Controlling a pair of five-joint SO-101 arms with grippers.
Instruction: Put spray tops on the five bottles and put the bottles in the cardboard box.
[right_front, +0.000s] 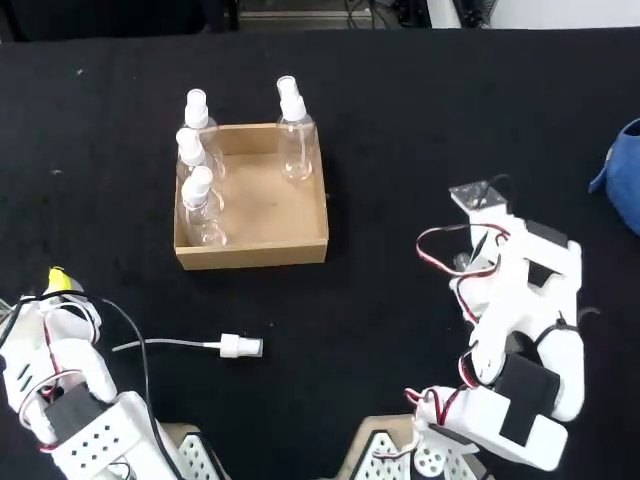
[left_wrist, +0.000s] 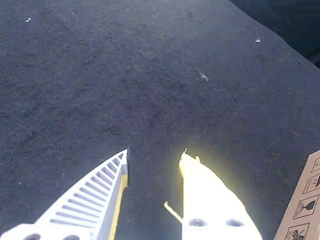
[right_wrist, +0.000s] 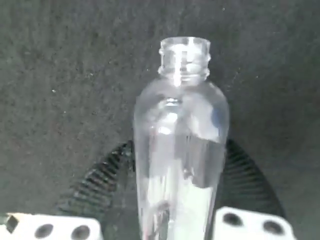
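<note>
The cardboard box (right_front: 300, 247) sits left of the table's middle in the high view. Three clear bottles with white spray tops (right_front: 203, 205) stand along its left side and another capped bottle (right_front: 294, 130) stands at its back right corner. A loose white spray top (right_front: 241, 346) with its thin tube lies on the black cloth in front of the box. My right gripper (right_wrist: 180, 150) is closing on an uncapped clear bottle (right_wrist: 179, 135), its open neck pointing away; that arm (right_front: 520, 290) is on the right. My left gripper (left_wrist: 154, 161) hangs open over bare cloth at the front left (right_front: 55, 282).
A blue object (right_front: 625, 180) lies at the table's right edge. A corner of printed cardboard (left_wrist: 305, 200) shows beside my left gripper. Both arm bases (right_front: 400, 455) stand at the front edge. Black cloth lies bare between box and right arm.
</note>
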